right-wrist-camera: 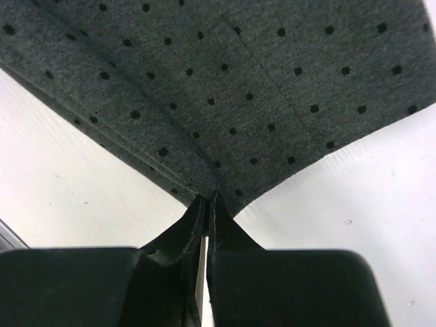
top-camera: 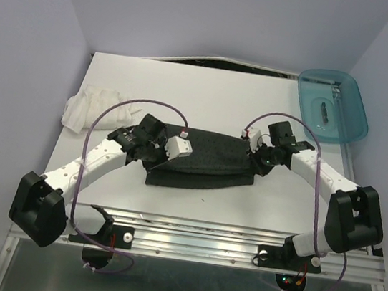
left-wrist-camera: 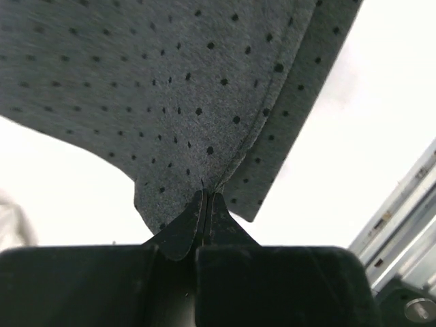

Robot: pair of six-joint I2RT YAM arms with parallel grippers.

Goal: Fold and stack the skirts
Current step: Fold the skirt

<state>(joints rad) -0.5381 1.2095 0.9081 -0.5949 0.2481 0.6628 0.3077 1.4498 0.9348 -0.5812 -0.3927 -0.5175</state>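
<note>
Slippage threatens: our left tool [left-wrist-camera: 206,199] and right tool [right-wrist-camera: 206,201] clench just corners of the dotted charcoal cloth skirt [top-camera: 210,159]; uneven pulling could free one.

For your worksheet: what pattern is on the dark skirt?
The dark skirt is charcoal grey with small black dots, clearest in left wrist view.
</note>
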